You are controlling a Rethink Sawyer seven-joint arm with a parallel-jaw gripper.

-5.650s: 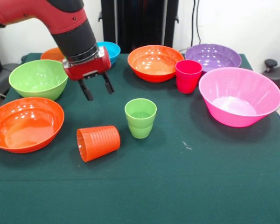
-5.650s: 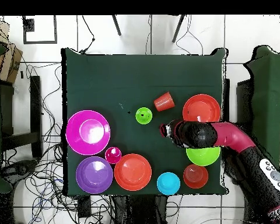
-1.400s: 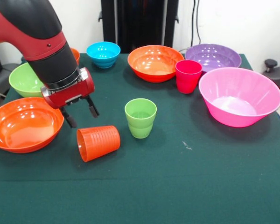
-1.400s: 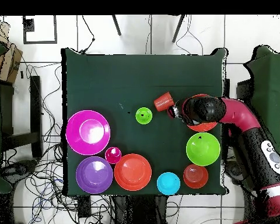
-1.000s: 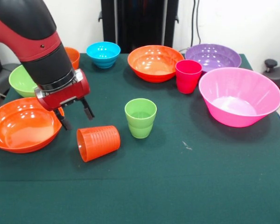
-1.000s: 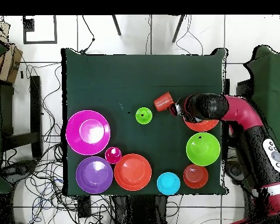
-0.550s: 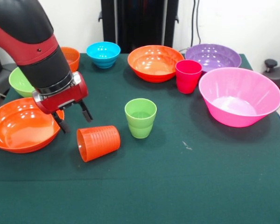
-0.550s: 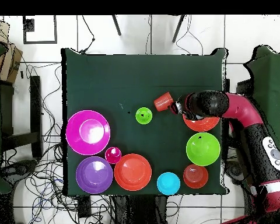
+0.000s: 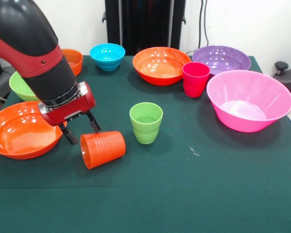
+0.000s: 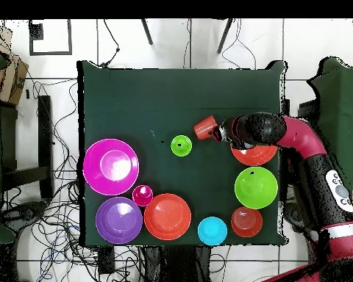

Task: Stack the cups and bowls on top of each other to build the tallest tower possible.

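The robot's black claw [image 9: 80, 133], spread wide and empty, has moved across to the open end of the ridged orange plastic cup [image 9: 103, 149] lying sideways on the green bench [image 9: 194, 194], suggesting a pickup is next.

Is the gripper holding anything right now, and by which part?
Nothing is held. The gripper is open, its fingers at the rim end of the orange cup lying on its side, not closed on it.
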